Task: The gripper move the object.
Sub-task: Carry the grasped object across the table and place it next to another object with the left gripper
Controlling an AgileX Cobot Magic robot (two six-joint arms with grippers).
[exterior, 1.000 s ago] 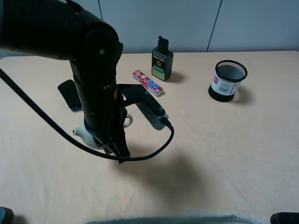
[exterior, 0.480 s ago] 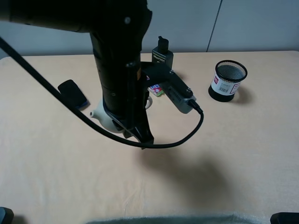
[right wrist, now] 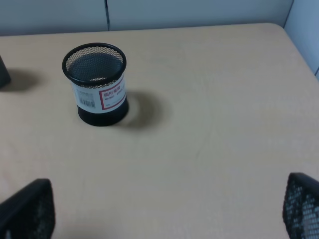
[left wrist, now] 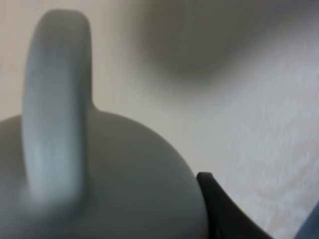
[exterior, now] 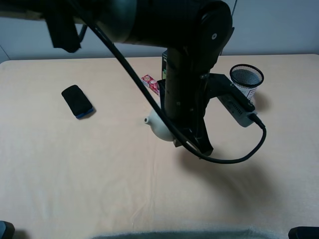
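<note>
The cream-white teapot (exterior: 157, 127) is held in my left gripper (exterior: 193, 142), the black end of the bulky arm, near the table's middle. Its spout (exterior: 147, 120) points left, and most of its body is hidden behind the arm. The grey module (exterior: 238, 106) and looping black cable (exterior: 234, 160) hang to the right. In the left wrist view the teapot (left wrist: 124, 189) fills the frame with its loop handle (left wrist: 55, 99), and one black fingertip (left wrist: 219, 214) is against it. My right gripper (right wrist: 164, 214) is open and empty, its fingers (right wrist: 25, 209) wide apart.
A black mesh cup (exterior: 245, 79) stands at the back right, just beyond the grey module; it also shows in the right wrist view (right wrist: 97, 84). A red gum pack (exterior: 149, 82) and a sliver of the dark bottle (exterior: 164, 60) lie behind the arm. A black eraser (exterior: 77, 101) lies at the left.
My left arm has carried the teapot to the right, from the left of the table to near its middle. The bottle and gum pack are now mostly covered by the arm.
</note>
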